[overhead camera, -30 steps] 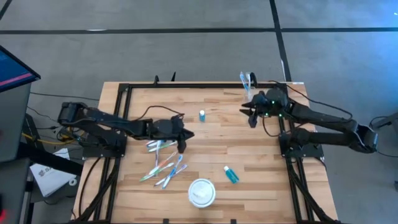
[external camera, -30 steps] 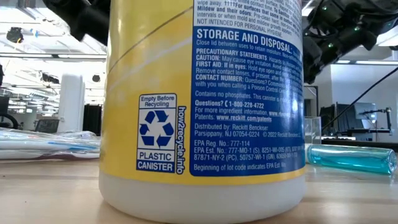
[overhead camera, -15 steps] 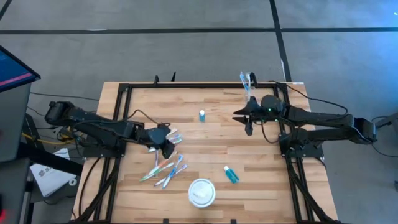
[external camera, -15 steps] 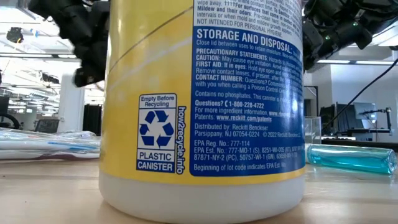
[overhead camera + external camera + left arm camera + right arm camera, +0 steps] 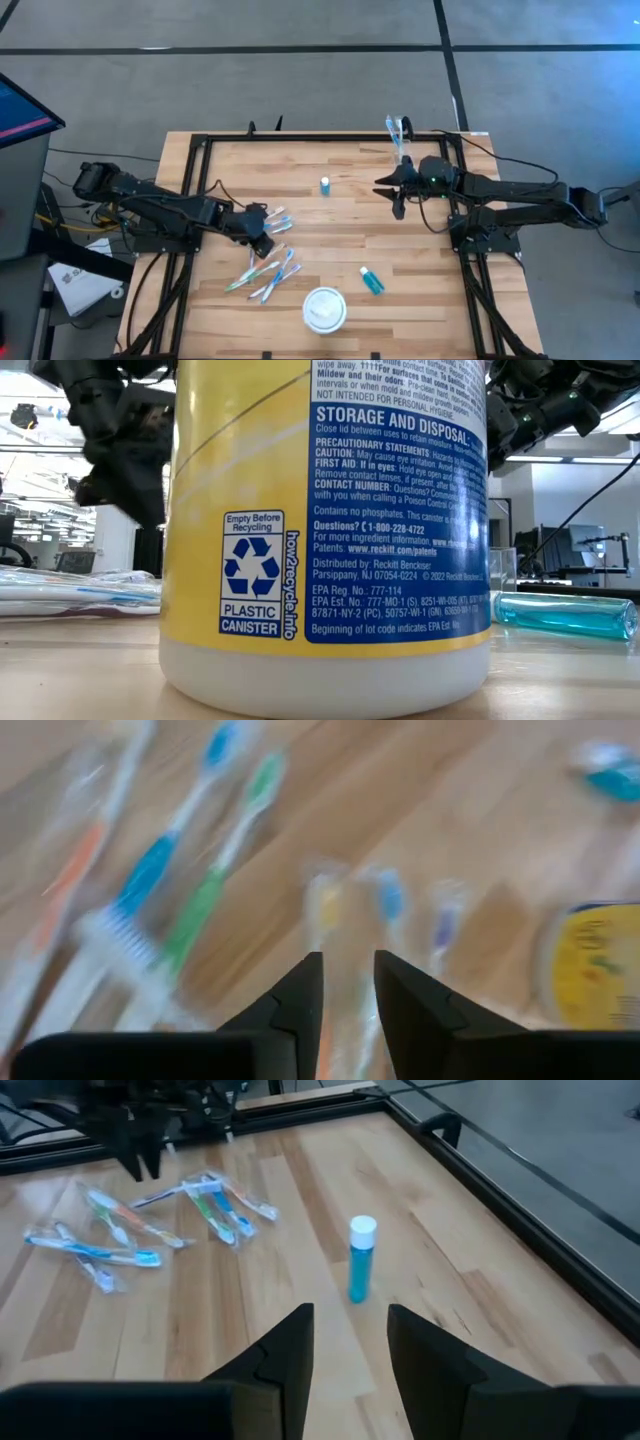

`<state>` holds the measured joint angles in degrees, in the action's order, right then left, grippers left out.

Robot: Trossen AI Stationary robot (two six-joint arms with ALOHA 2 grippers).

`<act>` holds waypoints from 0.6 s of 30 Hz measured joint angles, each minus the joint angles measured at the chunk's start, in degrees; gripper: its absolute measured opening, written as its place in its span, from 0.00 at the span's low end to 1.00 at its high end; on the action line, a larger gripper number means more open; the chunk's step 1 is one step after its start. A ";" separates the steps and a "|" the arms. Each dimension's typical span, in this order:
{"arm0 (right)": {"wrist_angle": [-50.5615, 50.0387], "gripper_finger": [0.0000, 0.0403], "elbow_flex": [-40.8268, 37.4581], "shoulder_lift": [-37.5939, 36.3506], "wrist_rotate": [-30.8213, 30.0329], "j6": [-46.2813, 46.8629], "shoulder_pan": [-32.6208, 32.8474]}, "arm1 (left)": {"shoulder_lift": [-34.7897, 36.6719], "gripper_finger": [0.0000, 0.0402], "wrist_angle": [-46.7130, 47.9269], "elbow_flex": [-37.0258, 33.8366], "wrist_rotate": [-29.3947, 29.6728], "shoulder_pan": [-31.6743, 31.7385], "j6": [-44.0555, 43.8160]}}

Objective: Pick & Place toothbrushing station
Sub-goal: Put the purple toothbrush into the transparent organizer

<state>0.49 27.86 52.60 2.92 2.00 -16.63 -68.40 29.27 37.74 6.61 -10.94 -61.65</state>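
Several wrapped toothbrushes (image 5: 264,268) lie on the wooden table at the left, with a few more (image 5: 276,220) just beyond them. My left gripper (image 5: 262,234) hangs open and tilted down over those farther brushes (image 5: 190,910), touching none that I can see. A small blue tube with a white cap (image 5: 325,185) stands upright at the table's middle, and my right gripper (image 5: 394,192) stands open to its right, pointing at it (image 5: 359,1260). A second blue tube (image 5: 371,281) lies on its side nearer the front. A clear tumbler (image 5: 398,134) stands at the far right with two brushes in it.
A white-topped yellow canister (image 5: 324,308) stands near the front edge and fills most of the low view (image 5: 330,530). A black frame (image 5: 200,145) runs along the table's edges. Bare wood lies between the upright tube and the brushes.
My left gripper has drawn back toward the table's left edge, from beside the toothbrush pile to over its left end, and has rolled and tipped downward. My right gripper has swung a little toward the upright tube. The brushes and tubes lie as before.
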 joint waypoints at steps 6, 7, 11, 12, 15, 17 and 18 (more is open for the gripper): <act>0.02 0.30 0.00 0.00 -0.16 0.00 0.49 | 0.00 0.22 3.27 0.00 0.02 0.00 -3.73; 0.02 0.30 0.00 0.00 -0.37 0.00 0.49 | -0.02 0.22 3.48 0.00 0.07 0.00 -3.75; 0.02 0.30 0.00 0.00 -0.48 0.00 0.45 | -0.37 0.22 6.23 0.00 0.48 0.07 -5.05; 0.02 0.30 0.00 0.00 -0.48 0.00 0.45 | -0.37 0.22 7.49 0.00 0.50 0.03 -6.10; 0.07 0.30 0.00 0.00 -0.48 0.00 0.45 | -0.34 0.22 9.16 -0.34 0.63 -0.02 -7.41; 0.20 0.30 0.00 0.00 -0.48 0.00 0.45 | -0.33 0.22 8.58 -1.77 0.84 0.07 -8.94; 0.20 0.30 0.00 0.00 -0.48 0.00 0.45 | -0.33 0.22 8.81 -2.59 0.86 0.09 -9.52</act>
<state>0.69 27.86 52.60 2.44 2.00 -16.19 -68.73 38.08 35.15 7.47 -10.85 -71.17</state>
